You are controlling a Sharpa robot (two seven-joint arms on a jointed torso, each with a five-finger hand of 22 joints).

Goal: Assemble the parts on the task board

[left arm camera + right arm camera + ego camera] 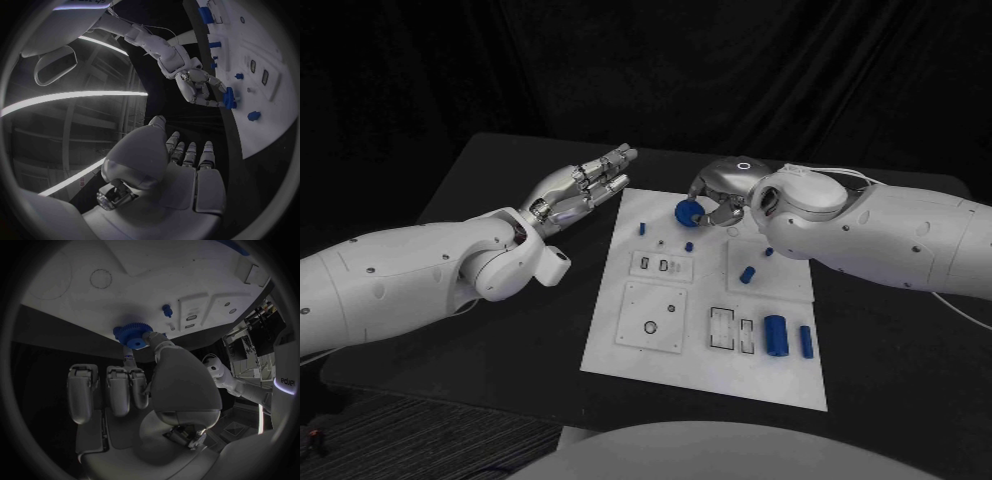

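The blue gear (132, 335) is pinched in the right hand (721, 190), just over the far end of the white task board (661, 340), prob. to go onto a peg. Left hand (581, 187) waits beside the board, fingers apart, holding nothing.

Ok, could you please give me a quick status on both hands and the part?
Left hand open, hovering beside the task board. Right hand pinching a blue gear over the board's far edge. Nothing in the way.
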